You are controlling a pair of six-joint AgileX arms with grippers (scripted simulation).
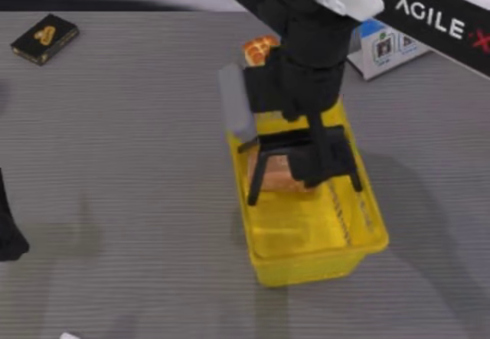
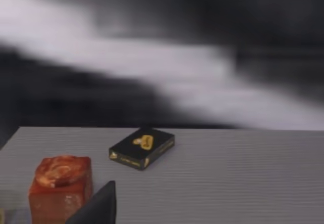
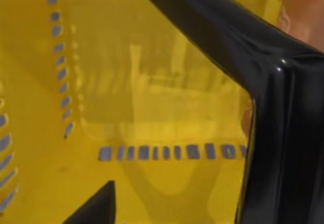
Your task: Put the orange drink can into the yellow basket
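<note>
The yellow basket (image 1: 364, 236) stands in the middle of the table, its black handle (image 1: 264, 159) raised over it. The orange drink can (image 1: 279, 174) lies inside on the basket floor, under the handle and mostly hidden. My right gripper (image 1: 320, 163) hangs low inside the basket beside the can, open, holding nothing. In the right wrist view one dark fingertip (image 3: 98, 206) shows over the basket's yellow floor (image 3: 152, 107), with the handle (image 3: 273, 107) crossing close by. My left arm (image 1: 9, 236) stays parked at the table's left edge, its one visible fingertip (image 2: 101, 204) over bare table.
A bread bun (image 1: 260, 48) sits just behind the basket. A white and blue box (image 1: 387, 48) is at the back right, a black card box (image 1: 44, 38) at the back left. A red-brown cube (image 2: 61, 186) stands near the left gripper.
</note>
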